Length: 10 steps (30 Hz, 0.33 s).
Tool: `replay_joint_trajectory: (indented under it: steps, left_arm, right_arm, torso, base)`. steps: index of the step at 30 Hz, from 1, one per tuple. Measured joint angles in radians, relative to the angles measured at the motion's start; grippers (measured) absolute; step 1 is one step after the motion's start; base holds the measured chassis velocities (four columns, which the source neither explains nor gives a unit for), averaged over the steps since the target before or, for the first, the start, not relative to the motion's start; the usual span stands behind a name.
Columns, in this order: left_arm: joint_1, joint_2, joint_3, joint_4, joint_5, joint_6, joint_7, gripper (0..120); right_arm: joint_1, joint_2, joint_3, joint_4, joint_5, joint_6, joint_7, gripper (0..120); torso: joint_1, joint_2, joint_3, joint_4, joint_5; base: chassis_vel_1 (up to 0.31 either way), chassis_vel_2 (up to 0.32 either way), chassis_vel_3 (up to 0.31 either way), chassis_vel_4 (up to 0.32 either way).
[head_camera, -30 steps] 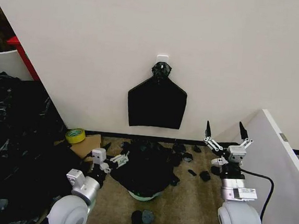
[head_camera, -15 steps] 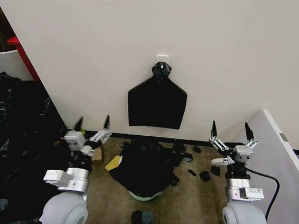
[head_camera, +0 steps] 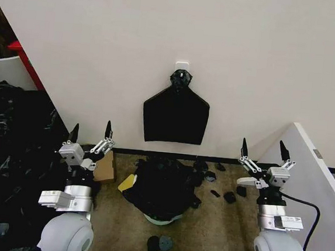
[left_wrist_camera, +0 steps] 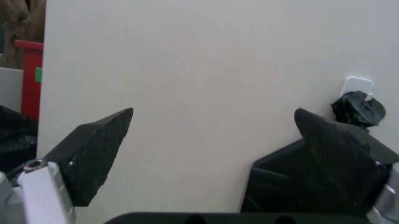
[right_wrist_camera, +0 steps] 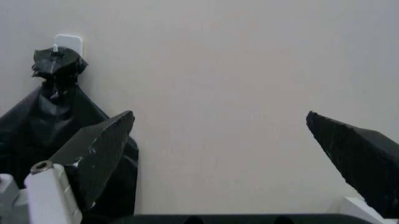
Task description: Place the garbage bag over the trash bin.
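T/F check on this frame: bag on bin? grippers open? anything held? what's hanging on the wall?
1. The garbage bag is draped over the trash bin. True: only the bin's pale base shows under it.
2. The left gripper is shut on the garbage bag. False: it is open, raised to the left of the bin, holding nothing.
3. The right gripper is open and empty. True.
4. The flat black sheet lies on the floor. False: it hangs from a white wall hook.
5. The yellow piece sits to the right of the bin. False: it is at the bag's left edge.
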Motion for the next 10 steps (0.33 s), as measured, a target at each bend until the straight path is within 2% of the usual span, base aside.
replay_joint_trajectory:
  steps: [10]
  left_arm:
    - [0.019,-0.007,0.000,-0.007,0.014,-0.014,0.000,100]
  right_arm:
    - [0.001,0.011,-0.005,-0.003,-0.006,0.007,-0.004,100]
  torso:
    - [0.000,0.000,0.000,0.0001,0.0000]
  base:
    - [0.000,0.000,0.000,0.000]
